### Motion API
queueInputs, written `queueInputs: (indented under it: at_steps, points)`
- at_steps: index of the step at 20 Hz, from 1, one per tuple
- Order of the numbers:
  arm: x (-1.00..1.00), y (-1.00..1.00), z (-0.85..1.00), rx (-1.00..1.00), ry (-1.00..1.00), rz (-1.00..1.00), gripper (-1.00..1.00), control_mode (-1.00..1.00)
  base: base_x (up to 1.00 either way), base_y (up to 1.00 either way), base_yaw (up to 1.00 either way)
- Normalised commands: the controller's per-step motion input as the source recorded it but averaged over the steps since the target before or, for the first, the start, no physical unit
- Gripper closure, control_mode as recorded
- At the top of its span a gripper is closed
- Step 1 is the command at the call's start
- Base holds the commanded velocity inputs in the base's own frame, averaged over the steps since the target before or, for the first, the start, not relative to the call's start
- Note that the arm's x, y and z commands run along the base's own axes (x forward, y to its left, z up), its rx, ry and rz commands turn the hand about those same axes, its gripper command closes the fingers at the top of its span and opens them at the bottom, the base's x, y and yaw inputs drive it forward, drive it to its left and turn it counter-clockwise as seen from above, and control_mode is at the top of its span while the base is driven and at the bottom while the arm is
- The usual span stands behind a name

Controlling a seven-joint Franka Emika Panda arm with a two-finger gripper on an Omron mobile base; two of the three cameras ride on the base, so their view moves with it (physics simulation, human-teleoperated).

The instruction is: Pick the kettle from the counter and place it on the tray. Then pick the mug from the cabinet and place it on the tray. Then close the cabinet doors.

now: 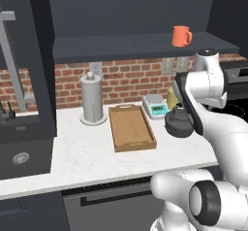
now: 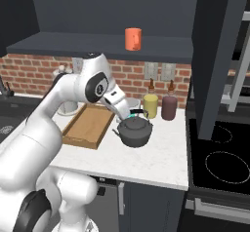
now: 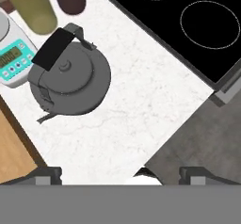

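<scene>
Kettle [image 3: 70,79]: squat, dark grey, black-handled.

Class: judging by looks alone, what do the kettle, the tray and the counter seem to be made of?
Kettle: probably matte dark grey metal, with an even dull sheen and a black handle.
Tray: light-brown wood, going by the faint grain.
Counter: marble-look white stone, faintly grey-veined.

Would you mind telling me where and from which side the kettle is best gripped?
Grip the kettle by its arched black handle, coming straight down from above. The handle stands clear over the lid, narrow enough for the open gripper to straddle, while the round body looks too wide.
</scene>
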Motion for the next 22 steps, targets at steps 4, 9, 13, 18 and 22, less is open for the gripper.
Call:
queueInputs:
  at_steps: [4, 9, 13, 18, 22]
  points:
    - [0.44, -0.11, -0.26, 0.00, 0.00, 0.00, -1.00, -1.00, 0.00, 0.00, 0.00]
    - [0.36, -0.01, -0.26, 0.00, 0.00, 0.00, -1.00, -1.00, 0.00, 0.00, 0.00]
    - [0.33, 0.00, -0.22, 0.00, 0.00, 0.00, -1.00, -1.00, 0.00, 0.00, 0.00]
    - [0.32, -0.01, -0.20, 0.00, 0.00, 0.00, -1.00, -1.00, 0.00, 0.00, 0.00]
    - [0.30, -0.03, -0.13, 0.00, 0.00, 0.00, -1.00, -1.00, 0.00, 0.00, 0.00]
